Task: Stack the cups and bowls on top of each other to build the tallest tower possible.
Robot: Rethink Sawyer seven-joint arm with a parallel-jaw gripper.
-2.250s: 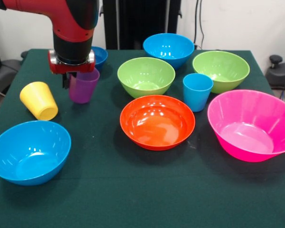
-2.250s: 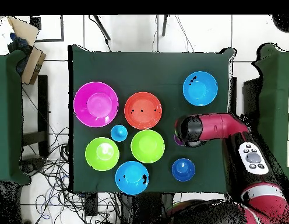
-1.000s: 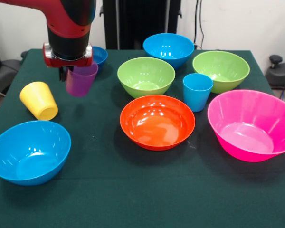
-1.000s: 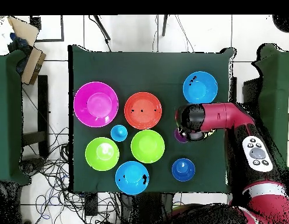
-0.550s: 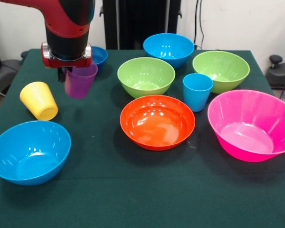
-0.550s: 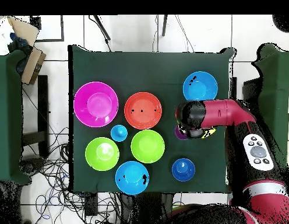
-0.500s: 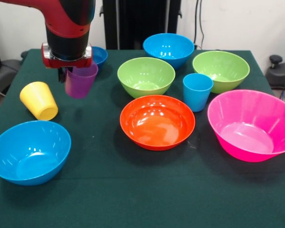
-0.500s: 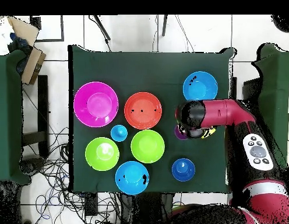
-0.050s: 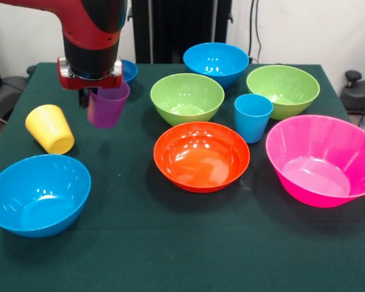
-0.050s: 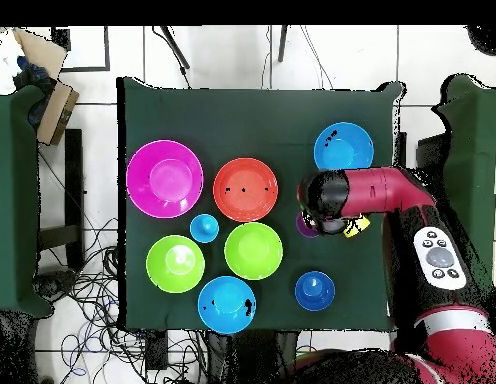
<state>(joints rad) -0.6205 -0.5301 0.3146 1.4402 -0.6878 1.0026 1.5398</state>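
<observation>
My gripper (image 9: 95, 97) is shut on the rim of the ribbed purple cup (image 9: 107, 106), which hangs upright a little above the cloth at the left. In the overhead view only an edge of the purple cup (image 10: 305, 226) shows beside the arm's wrist. The yellow cup (image 9: 50, 129) lies tilted to its left, apart from it. The light blue cup (image 9: 252, 117) stands between the orange bowl (image 9: 201, 156), the pink bowl (image 9: 321, 160) and two green bowls (image 9: 187, 97) (image 9: 283, 90). Light blue bowls sit at the back (image 9: 216, 63) and front left (image 9: 38, 193). The small dark blue bowl (image 9: 129, 70) is behind the gripper.
The green table (image 9: 188, 249) carries only these cups and bowls. A cardboard box (image 10: 47, 95) sits off the table's corner in the overhead view. Cables (image 10: 87, 290) lie on the floor beside the table.
The purple cup has gone from standing on the table to hanging in my gripper. Over the last half second it drifted slightly rightward in the front view.
</observation>
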